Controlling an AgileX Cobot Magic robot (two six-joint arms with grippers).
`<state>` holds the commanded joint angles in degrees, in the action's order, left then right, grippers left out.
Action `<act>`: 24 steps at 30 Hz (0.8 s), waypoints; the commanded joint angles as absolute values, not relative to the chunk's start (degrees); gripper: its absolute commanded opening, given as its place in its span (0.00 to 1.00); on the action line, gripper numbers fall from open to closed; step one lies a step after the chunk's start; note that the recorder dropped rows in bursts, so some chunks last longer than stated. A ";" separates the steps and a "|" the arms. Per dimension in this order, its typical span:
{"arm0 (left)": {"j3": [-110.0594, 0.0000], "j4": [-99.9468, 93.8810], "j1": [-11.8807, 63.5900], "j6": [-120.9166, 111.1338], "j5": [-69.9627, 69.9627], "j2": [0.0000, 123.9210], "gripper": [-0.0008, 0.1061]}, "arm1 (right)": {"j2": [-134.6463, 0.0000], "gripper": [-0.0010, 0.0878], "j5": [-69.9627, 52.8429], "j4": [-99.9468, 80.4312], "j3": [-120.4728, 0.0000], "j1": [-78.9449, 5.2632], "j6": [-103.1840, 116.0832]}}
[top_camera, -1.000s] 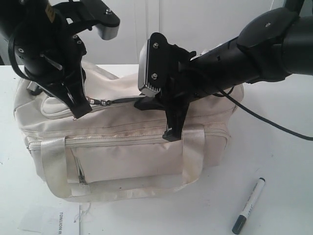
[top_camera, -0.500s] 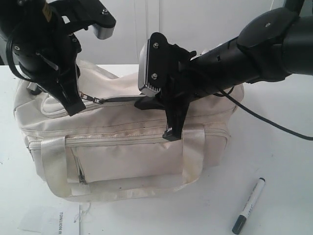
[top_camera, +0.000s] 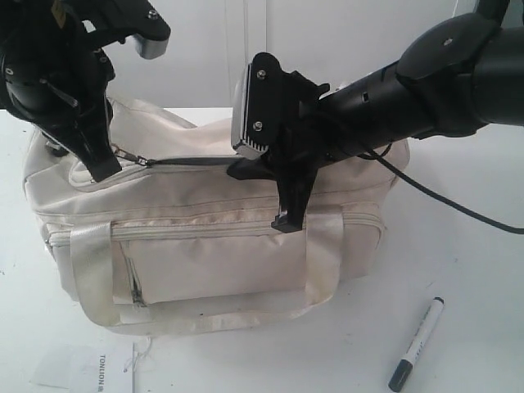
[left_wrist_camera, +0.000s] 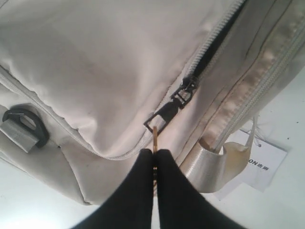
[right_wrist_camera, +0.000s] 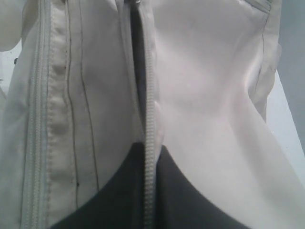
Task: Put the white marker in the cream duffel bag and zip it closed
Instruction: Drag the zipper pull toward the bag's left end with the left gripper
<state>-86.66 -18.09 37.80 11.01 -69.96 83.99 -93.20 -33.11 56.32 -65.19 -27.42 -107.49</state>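
My left gripper [left_wrist_camera: 155, 157] is closed on the thin metal pull [left_wrist_camera: 161, 117] of the top zipper [left_wrist_camera: 206, 46], near the left end of the bag [top_camera: 213, 262]. My right gripper [right_wrist_camera: 150, 152] is pinched shut on the zipper edge around the middle of the bag. Between the two grippers a dark slit is open. The marker [top_camera: 416, 342] lies on the table [top_camera: 483, 262] in front of the bag's right end, well apart from both grippers, so I judge the step in hand is opening the bag.

To do it well, I would draw the pull along the line of the teeth, low and not upward, because the pinch on the tab is small and may slip. The right grip should give counter-tension so that the soft fabric does not bunch. The slit looks narrow, and I would want it wider before fetching the marker.
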 joint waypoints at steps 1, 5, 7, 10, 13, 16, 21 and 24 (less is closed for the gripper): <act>-86.66 -18.52 37.80 11.26 -69.96 83.99 0.01 | -93.20 0.01 -33.11 56.32 -65.19 -27.42 -107.49; -86.66 -20.56 37.69 11.61 -69.96 83.99 0.01 | -93.20 0.01 -33.11 56.32 -65.19 -27.42 -107.49; -86.66 -20.30 37.08 12.21 -69.96 83.99 0.01 | -93.20 0.01 -33.11 56.32 -65.19 -27.42 -107.20; -86.66 -19.75 35.50 12.25 -69.96 83.99 0.01 | -93.20 0.01 -33.11 56.32 -65.19 -27.42 -107.06; -86.66 -19.23 34.69 12.40 -69.96 83.99 0.01 | -93.20 0.01 -33.11 56.32 -65.19 -27.42 -106.94; -86.66 -19.13 34.43 12.61 -69.96 83.99 0.01 | -93.20 0.01 -33.11 56.32 -65.19 -27.42 -106.94; -86.66 -19.13 33.33 13.74 -69.96 83.99 0.01 | -93.20 0.01 -33.11 56.32 -65.19 -27.42 -106.71; -86.66 -19.12 32.80 13.75 -69.96 83.99 0.01 | -93.20 0.01 -33.11 56.32 -65.19 -27.42 -106.71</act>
